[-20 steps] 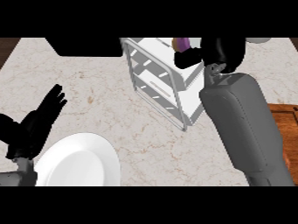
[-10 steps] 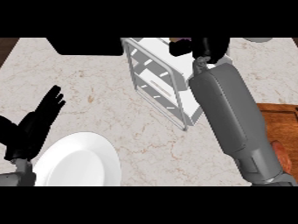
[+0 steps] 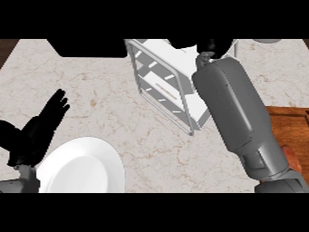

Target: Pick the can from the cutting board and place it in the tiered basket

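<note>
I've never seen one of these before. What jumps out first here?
A big grey forearm reaches up the right side to a white tiered basket at the counter's top, its black right hand over the basket. At lower left the open left hand rests beside a white plate.

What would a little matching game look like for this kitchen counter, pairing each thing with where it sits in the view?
Things:
1. round white plate
2. white wire tiered basket
3. brown wooden cutting board
4. black left hand

Places:
A. right edge, partly behind the grey forearm
B. top middle of the marble counter
C. lower left, open with fingers up, resting
D. bottom left, just right of the resting hand

Pairs: 1-D, 2-B, 3-A, 4-C
</note>
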`<move>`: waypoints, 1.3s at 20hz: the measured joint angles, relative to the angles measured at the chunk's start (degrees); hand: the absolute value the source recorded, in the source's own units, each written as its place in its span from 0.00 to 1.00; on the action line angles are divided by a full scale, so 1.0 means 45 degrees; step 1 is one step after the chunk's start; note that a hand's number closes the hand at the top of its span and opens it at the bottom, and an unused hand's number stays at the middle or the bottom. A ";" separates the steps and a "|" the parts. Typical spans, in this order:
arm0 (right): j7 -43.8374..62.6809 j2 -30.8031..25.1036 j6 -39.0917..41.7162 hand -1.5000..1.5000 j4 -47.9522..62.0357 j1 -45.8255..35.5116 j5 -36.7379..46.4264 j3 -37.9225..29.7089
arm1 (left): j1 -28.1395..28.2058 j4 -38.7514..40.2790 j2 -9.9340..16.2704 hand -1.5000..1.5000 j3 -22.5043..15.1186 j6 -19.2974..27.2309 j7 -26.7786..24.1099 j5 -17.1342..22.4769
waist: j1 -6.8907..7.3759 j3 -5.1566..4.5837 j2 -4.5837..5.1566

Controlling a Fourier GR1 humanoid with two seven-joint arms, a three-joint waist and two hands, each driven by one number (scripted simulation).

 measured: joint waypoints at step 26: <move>0.0704 -0.3257 -0.0165 0.00 -1.0383 0.5253 -0.5045 -0.3848 | 0.0172 -0.0247 0.0160 0.50 0.0613 -0.0118 0.0319 0.0048 | -0.0445 -0.0016 -0.0119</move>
